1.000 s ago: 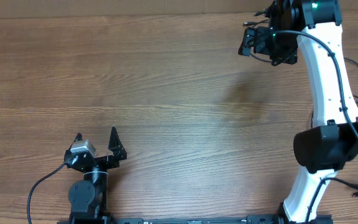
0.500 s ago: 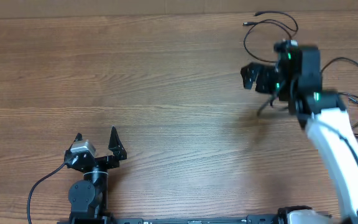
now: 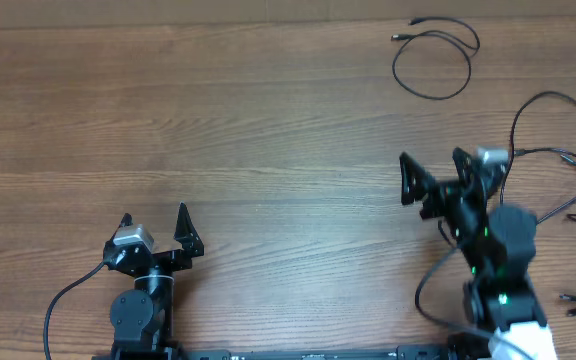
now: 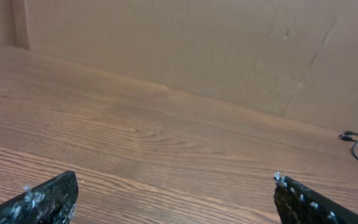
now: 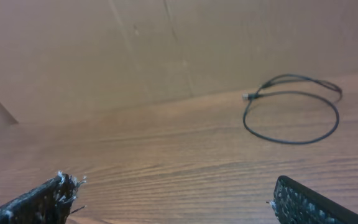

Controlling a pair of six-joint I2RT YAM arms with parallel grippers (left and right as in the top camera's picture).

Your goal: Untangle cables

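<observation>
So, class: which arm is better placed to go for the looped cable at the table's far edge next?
Right, probably. The right tool, open, sits nearer the looped cable, which shows ahead in its wrist view; the left tool is far across the table.

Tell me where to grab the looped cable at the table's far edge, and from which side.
Take the looped cable on its near arc, straight down from above, jaws across the strand. It lies flat, and there a single strand runs alone, clear of the plug ends.

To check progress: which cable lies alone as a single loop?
The looped cable at the far edge; the other cables sprawl open along the right side, near the right arm.
</observation>
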